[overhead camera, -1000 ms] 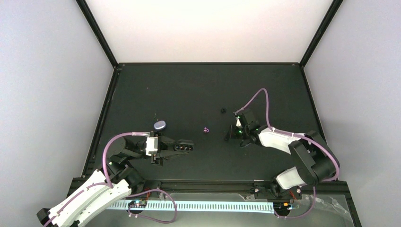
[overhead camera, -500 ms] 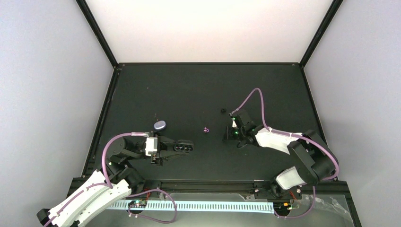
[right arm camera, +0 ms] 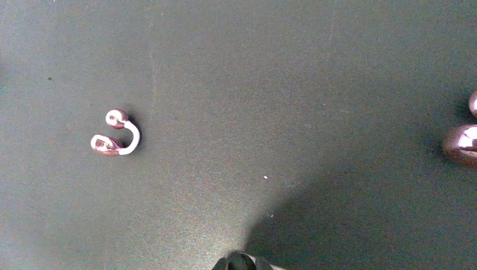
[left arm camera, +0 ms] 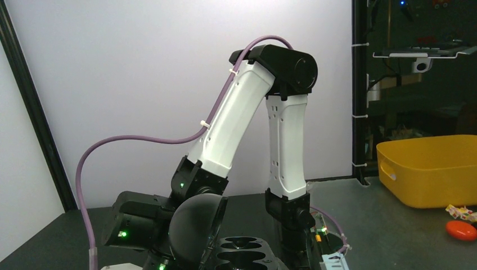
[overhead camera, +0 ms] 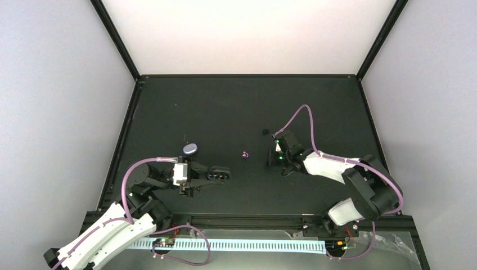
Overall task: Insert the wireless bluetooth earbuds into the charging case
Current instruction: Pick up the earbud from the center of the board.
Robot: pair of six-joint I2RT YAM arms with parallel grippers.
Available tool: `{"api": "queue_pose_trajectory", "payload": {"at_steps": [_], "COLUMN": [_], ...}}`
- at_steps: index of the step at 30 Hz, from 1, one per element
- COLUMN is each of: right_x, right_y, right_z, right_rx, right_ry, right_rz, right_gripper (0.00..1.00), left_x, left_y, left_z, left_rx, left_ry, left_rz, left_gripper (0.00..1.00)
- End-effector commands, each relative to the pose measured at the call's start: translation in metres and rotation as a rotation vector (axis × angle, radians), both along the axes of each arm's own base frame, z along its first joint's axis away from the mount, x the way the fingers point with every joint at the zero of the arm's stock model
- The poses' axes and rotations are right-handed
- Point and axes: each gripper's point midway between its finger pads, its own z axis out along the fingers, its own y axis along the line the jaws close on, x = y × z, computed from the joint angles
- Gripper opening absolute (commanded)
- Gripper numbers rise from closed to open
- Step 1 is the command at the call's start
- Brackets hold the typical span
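One purple earbud (overhead camera: 244, 154) lies left of the right gripper (overhead camera: 270, 162); apart.

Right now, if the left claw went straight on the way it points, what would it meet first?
Probably the right claw, straight ahead. The left claw, shut on the open charging case, would pass beside the purple earbud; heights are unclear.

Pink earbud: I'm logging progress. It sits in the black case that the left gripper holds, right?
No. The pink earbud lies loose on the table, apart from the black case that the left gripper holds. The top external view shows it.
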Motion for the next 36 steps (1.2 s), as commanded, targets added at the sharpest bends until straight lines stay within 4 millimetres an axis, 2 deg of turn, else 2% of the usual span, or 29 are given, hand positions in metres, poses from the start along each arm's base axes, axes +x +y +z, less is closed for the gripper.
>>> {"api": "queue_pose_trajectory", "payload": {"at_steps": [1,5,11,18,36], "right_x": [-0.0034,-0.0048,-0.0093,-0.0112,-0.0075], "right_y": [0.0016,0.0039,0.0045,0.0043,0.0070], "right_z": [0.0043,0.0058,0.0077,0.0076,0.0068], "right_rx": [-0.004,0.012,0.035,0.040,0.035], "right_ry": [0.003,0.011,0.019,0.021,0.020], "right_rz": [0.013,0.015,0.014,0.017,0.022], "right_gripper": [0.12,0.17,0.18,0.11,0.07], "left_x": [-0.0048,-0.0048,-0.0056,-0.0058,-0.0059], "left_y": [0.0031,0.0031,0.0035,0.0035,0.0035], "left_z": [0.0088,0.0088,0.0095,0.0097,0.0095], "left_rx": [-0.019,-0.019,-0.022,-0.022,-0.022], "left_ry": [-0.035,-0.035,-0.037,-0.037,-0.036], "left_rz": [-0.007,-0.007,-0.009,-0.011,-0.011], "left_gripper": [0.01,0.02,0.02,0.01,0.02]}}
